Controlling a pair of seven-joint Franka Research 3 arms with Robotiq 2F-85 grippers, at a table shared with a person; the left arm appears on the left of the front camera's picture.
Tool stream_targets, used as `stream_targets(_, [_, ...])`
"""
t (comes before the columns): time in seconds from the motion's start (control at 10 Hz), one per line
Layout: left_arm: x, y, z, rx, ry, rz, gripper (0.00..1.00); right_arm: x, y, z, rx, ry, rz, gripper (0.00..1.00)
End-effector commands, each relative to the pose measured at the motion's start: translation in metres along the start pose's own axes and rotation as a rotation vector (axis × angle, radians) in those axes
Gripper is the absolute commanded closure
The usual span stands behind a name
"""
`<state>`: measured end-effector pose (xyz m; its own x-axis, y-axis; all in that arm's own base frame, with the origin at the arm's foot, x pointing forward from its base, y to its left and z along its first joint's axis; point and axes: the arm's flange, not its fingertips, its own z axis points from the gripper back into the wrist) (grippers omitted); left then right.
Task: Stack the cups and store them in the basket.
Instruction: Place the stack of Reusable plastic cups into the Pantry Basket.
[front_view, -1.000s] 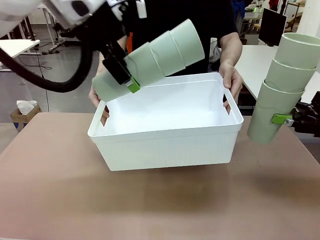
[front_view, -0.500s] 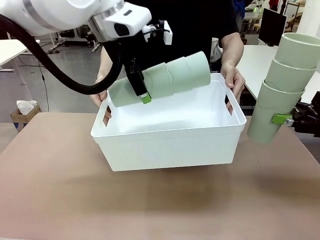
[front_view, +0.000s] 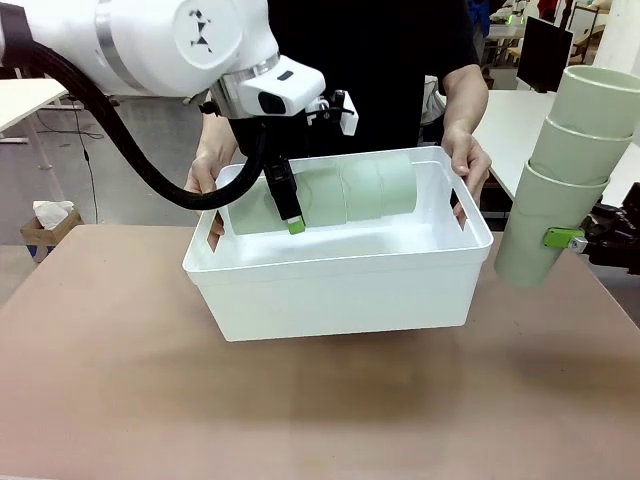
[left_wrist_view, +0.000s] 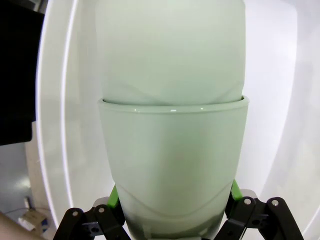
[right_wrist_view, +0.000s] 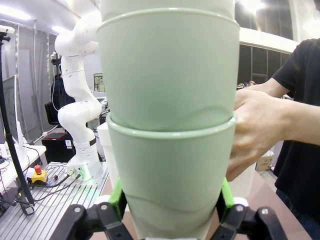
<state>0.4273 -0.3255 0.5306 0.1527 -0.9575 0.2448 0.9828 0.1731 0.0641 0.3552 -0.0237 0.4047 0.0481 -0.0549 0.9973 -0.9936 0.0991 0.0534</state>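
- I am pinching a nested stack of three cups (front_view: 345, 190) in my left gripper (front_view: 283, 205), with the pads pressed on the middle of the outermost cup
- That stack is lying almost level down inside the basket (front_view: 330, 295), rims pointing toward the person's hand (front_view: 465, 160) on one short side; the other hand (front_view: 205, 175) is gripping the opposite side
- My right gripper (front_view: 575, 240) is clamping a second stack of three (front_view: 570, 170) by its lowest cup, tilted slightly off upright and well to the side of the basket
- I am judging these cups light, smooth and a little slippery: thin plastic that is likely giving under a hard squeeze, but hardly fragile
- The inner cups are sitting in by friction alone, so I am guessing any rim-down tilt risks them sliding out
- The base end, beyond where I am holding, seems the best place: narrowest for my jaws and stiffest against the pads
- Once released on its side, the stack may be rolling along the basket floor
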Motion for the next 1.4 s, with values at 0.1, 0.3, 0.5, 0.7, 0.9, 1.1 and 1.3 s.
stream_targets(0.1, [0.014,0.005,-0.016,-0.011,0.011,-0.001,0.13,0.004,0.001,0.0,0.001,-0.006,0.01,0.14])
stream_targets(0.3, [0.019,0.008,-0.028,-0.03,0.011,-0.012,0.13,0.004,0.001,0.0,0.001,-0.006,0.01,0.14])
stream_targets(0.5, [0.022,0.01,-0.036,-0.054,0.001,-0.023,0.13,0.004,0.001,0.0,0.001,-0.006,0.01,0.14])
stream_targets(0.7, [0.021,0.012,-0.039,-0.045,0.006,-0.028,0.13,0.004,0.001,0.0,0.001,-0.006,0.01,0.14])
stream_targets(0.9, [0.022,0.012,-0.04,-0.057,-0.001,-0.029,0.13,0.004,0.001,0.0,0.001,-0.006,0.01,0.14])
stream_targets(1.1, [0.022,0.012,-0.046,-0.059,-0.008,-0.033,0.13,0.004,0.001,0.0,0.001,-0.006,0.01,0.14])
stream_targets(1.3, [0.023,0.01,-0.045,-0.059,0.001,-0.06,0.0,0.004,0.001,0.0,0.001,-0.006,0.01,0.14])
